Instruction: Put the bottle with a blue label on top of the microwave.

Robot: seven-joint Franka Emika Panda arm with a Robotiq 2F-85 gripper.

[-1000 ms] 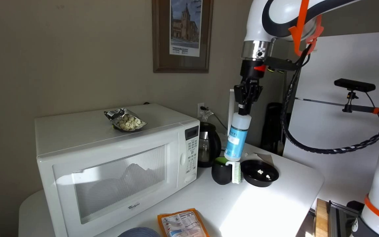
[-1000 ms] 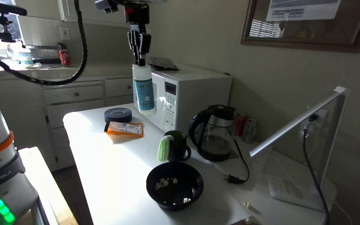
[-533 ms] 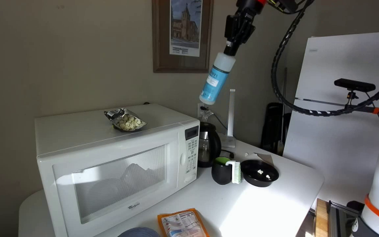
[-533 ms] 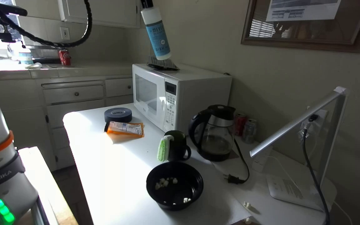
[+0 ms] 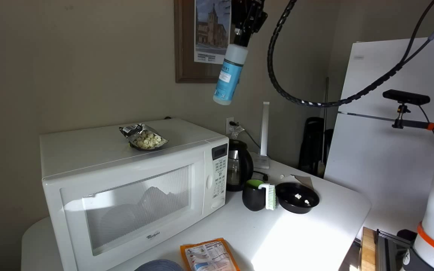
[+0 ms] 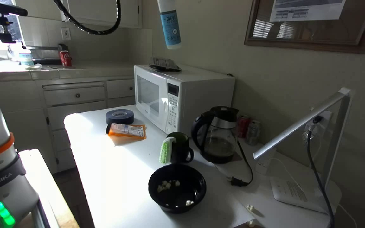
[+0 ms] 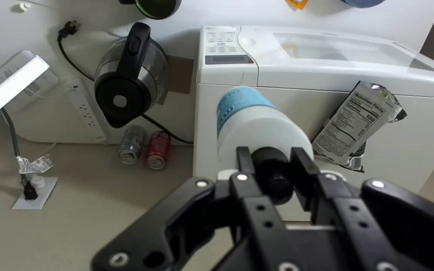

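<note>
Dish soap bottle (image 5: 228, 77): slim, translucent plastic, blue label; tilted in the air, higher than the microwave (image 5: 138, 188) and apart from it. End effector (image 7: 272, 156): narrow, holding the bottle by its dark top. Microwave: white box, windowed door, on a smooth white bench (image 6: 116, 177). Foil snack bag (image 7: 356, 124): crinkled, printed, lying on the microwave. Kettle (image 6: 219, 136): glass body, black handle, just beside the microwave. Mug (image 6: 181, 150): black, rounded, green inside. Brush (image 6: 166, 150): pale green bristles, against the mug. Bowl (image 6: 182, 171): round, black, glossy.
</note>
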